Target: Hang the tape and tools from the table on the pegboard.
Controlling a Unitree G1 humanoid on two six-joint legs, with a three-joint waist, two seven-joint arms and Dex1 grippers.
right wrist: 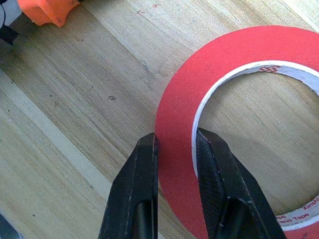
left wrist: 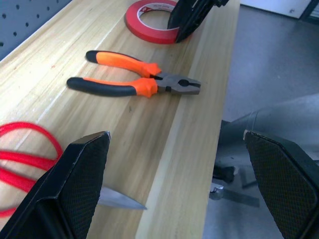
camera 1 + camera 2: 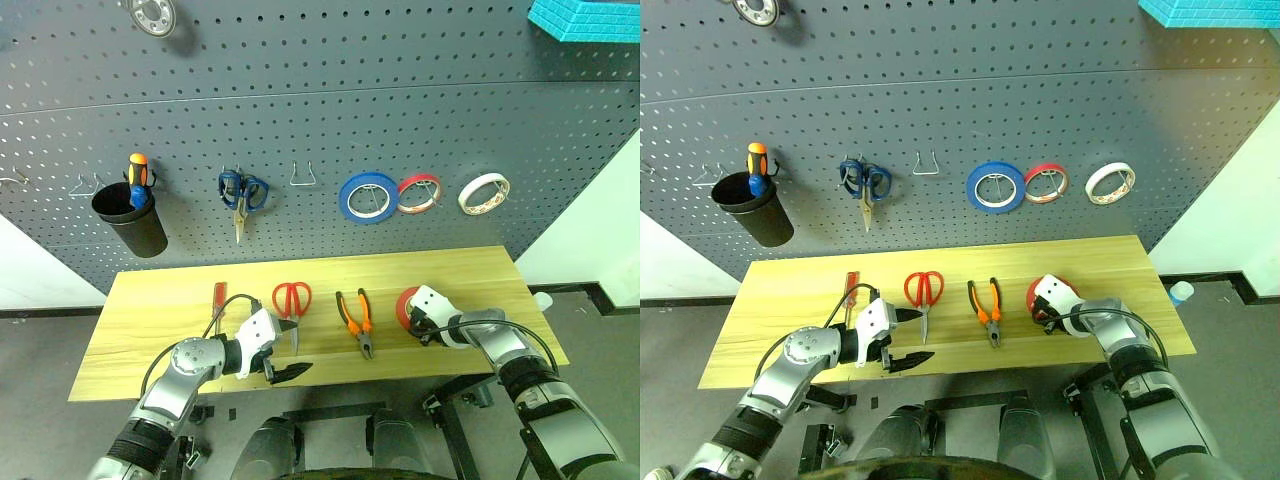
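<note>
The right gripper (image 1: 175,149) has its fingers closed on the band of the red tape (image 1: 234,55), one finger outside the ring and one inside; the roll lies flat on the counter (image 3: 170,300) near its right end. The left gripper (image 2: 179,174) hangs with fingers spread wide and empty, over the counter's front edge. Its wrist view shows the pliers (image 2: 134,82) close up; the head views add one red-handled screwdriver (image 3: 219,297), one red scissors (image 3: 291,300), and three tape rolls on the pegboard (image 3: 320,110).

Red tape (image 1: 239,64), orange-black pliers (image 2: 132,79)
</note>
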